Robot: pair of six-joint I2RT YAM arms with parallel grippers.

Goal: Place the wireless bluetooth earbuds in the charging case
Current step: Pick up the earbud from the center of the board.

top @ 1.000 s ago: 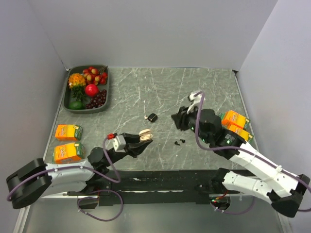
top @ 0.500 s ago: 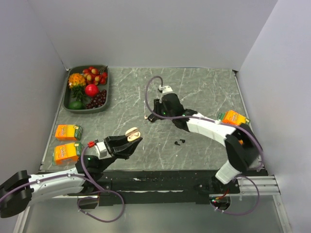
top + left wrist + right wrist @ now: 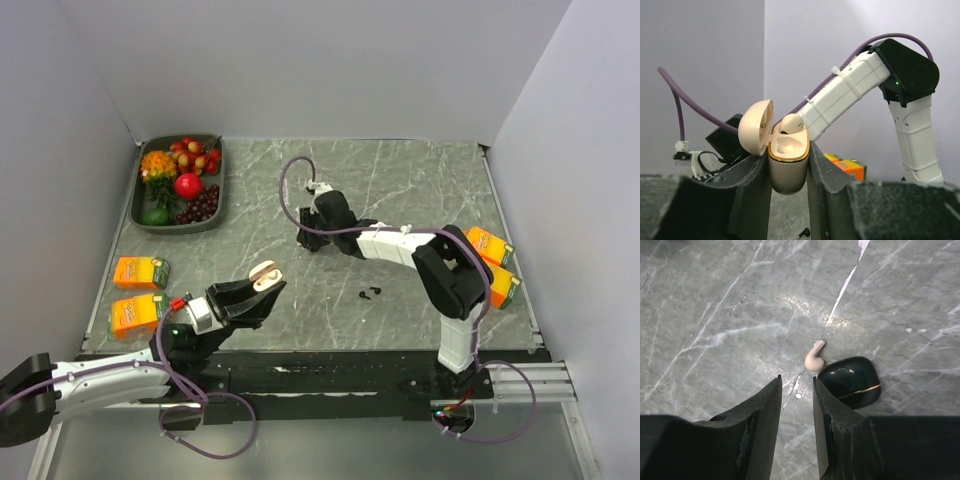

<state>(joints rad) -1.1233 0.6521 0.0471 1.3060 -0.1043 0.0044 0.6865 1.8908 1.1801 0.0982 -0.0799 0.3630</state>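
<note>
Lying on the counter (image 3: 715, 315), the black charging case (image 3: 850, 381) is judged light and slippery, best pinched across its flat sides. The spread right pincer (image 3: 796, 385) hangs at its nine o'clock, and a beige case (image 3: 787, 167) is pinched by the left pincer (image 3: 786, 175).

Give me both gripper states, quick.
Left gripper: closed on the open beige charging case.
Right gripper: slightly open, empty, above the loose beige earbud.

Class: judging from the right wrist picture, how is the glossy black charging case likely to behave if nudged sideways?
The charging case looks smooth and rounded on a polished marble table, so it would probably slide or spin rather than tip. Its gloss suggests a pinch may slip off.
</note>
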